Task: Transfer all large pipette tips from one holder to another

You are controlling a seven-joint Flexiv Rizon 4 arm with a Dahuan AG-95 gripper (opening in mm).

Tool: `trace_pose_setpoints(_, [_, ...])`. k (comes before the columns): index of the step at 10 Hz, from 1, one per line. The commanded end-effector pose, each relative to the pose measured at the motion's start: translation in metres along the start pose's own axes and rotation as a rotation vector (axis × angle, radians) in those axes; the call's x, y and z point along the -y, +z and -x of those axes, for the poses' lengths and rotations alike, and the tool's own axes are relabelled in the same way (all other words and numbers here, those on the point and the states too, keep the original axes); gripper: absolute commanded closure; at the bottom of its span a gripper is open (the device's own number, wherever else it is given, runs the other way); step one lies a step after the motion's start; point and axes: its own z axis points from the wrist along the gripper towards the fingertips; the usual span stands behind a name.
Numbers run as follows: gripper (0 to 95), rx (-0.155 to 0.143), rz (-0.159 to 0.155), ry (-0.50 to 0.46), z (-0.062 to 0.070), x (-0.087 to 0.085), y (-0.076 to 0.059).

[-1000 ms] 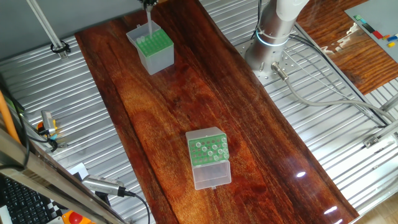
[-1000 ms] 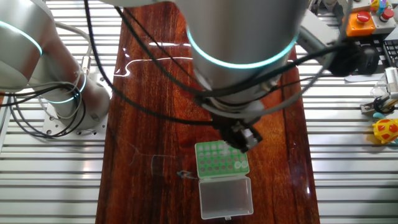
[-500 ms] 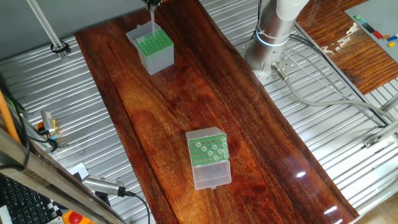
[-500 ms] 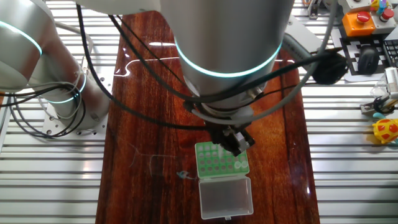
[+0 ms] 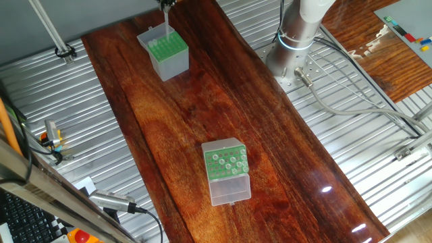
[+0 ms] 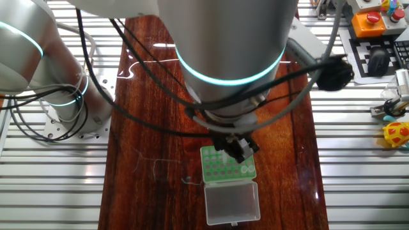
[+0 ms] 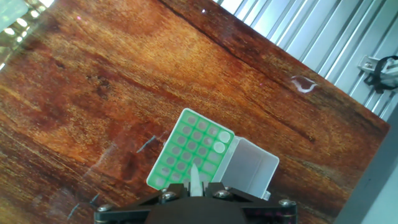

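The taller translucent box with a green perforated top stands at the far end of the wooden board. My gripper is right above it, shut on a large pipette tip that hangs point down, its lower end at the green top. In the hand view the tip sticks out between my jaws over the green grid, where two pale tips sit in a corner. The other fixed view shows the gripper over the same box. The low green rack, lid open, holds several tips.
The arm's base and its cables lie right of the board on the ribbed metal table. A slanted pole stands at the back left. An orange button box and a yellow object sit off the board.
The gripper, still shut on the tip, has shifted a little over the tall box; in the other fixed view it moved left. The holders have not moved.
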Motion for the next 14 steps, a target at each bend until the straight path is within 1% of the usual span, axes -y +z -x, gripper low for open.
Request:
trace_pose_setpoints(1, [95.0, 0.003, 0.001, 0.006, -0.001, -0.001, 0.002])
trace_pose_setpoints(5, [95.0, 0.010, 0.004, 0.009, -0.003, -0.002, 0.004])
trace_pose_setpoints(9, [95.0, 0.018, 0.000, 0.009, -0.002, -0.002, 0.013])
trace_pose_setpoints(12, [95.0, 0.018, 0.001, 0.010, 0.004, 0.000, 0.015])
trace_pose_setpoints(13, [76.0, 0.020, 0.002, 0.006, 0.007, 0.000, 0.015])
trace_pose_setpoints(14, [76.0, 0.021, 0.004, 0.006, 0.009, 0.001, 0.015])
